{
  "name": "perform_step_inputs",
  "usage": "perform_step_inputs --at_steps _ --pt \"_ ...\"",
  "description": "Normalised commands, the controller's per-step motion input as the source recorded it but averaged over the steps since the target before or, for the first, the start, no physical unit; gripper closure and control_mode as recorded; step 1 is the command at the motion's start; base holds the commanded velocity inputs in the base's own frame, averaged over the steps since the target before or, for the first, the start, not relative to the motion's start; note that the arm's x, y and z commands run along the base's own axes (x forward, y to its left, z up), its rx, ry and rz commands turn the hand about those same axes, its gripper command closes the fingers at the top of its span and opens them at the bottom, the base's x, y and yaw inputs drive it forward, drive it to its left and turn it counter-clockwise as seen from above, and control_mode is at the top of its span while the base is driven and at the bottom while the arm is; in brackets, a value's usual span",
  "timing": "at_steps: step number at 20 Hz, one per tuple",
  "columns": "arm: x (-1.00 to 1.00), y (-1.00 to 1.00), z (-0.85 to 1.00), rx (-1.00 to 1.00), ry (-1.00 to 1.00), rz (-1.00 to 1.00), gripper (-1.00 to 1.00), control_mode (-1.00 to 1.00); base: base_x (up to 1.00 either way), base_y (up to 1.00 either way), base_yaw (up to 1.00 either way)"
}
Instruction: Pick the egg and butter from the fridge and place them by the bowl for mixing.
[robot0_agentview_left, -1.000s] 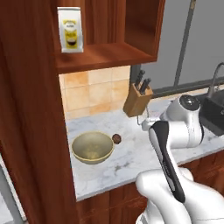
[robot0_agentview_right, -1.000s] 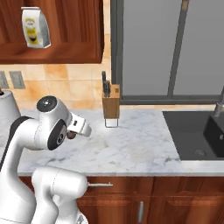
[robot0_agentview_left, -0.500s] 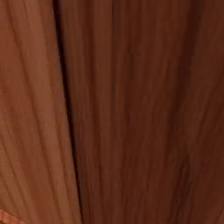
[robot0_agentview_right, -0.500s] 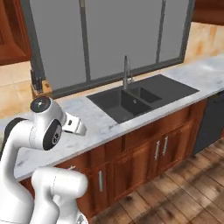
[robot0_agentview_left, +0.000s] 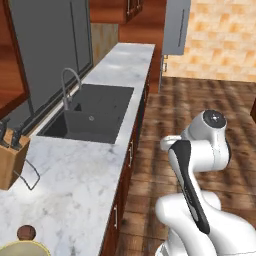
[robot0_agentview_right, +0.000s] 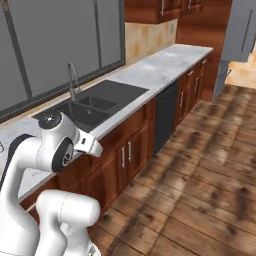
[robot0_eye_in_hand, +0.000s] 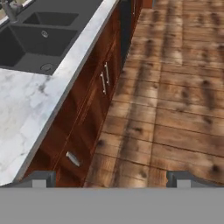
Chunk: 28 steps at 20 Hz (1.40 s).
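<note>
The egg (robot0_agentview_left: 26, 232), a small reddish-brown ball, rests on the marble counter (robot0_agentview_left: 75, 180) at the bottom left, touching the rim of the tan bowl (robot0_agentview_left: 20, 249). The grey fridge (robot0_agentview_left: 176, 26) stands far off at the end of the counter run, and its side with the bar handle appears at the top right as the fridge (robot0_agentview_right: 244, 30). My gripper (robot0_eye_in_hand: 111, 179) is open with nothing between its fingertips (robot0_eye_in_hand: 43, 178); it hangs over the wooden floor beside the lower cabinets. The butter is out of view.
A black double sink (robot0_agentview_left: 92, 117) with a curved tap (robot0_agentview_left: 67, 82) sits in the counter, and a wooden knife block (robot0_agentview_left: 11, 157) stands left of it. Brown cabinet fronts (robot0_eye_in_hand: 87, 118) and a dark dishwasher (robot0_agentview_right: 165, 117) line the open wooden floor (robot0_agentview_right: 200, 170).
The whole picture has swung: the cameras turned from the bowl and cupboard corner past a wood panel to the sink, the floor and the distant fridge. The gripper stays open.
</note>
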Motion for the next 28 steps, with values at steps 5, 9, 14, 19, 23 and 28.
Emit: perform_step_inputs --at_steps 5,9,14,19,23,28 --pt "0.00 0.00 0.00 0.00 0.00 0.00 -1.00 1.00 0.55 -0.16 -0.25" --pt "0.00 0.00 0.00 0.00 0.00 0.00 -1.00 1.00 0.71 -0.12 -0.11" --pt "0.00 0.00 0.00 0.00 0.00 0.00 -1.00 1.00 0.76 -0.13 -0.04" --pt "0.00 0.00 0.00 0.00 0.00 0.00 -1.00 1.00 0.69 -0.33 -0.05" --pt "0.00 0.00 0.00 0.00 0.00 0.00 -1.00 1.00 0.48 -0.23 -0.34" --pt "0.00 0.00 0.00 0.00 0.00 0.00 -1.00 1.00 0.31 -0.15 -0.53"
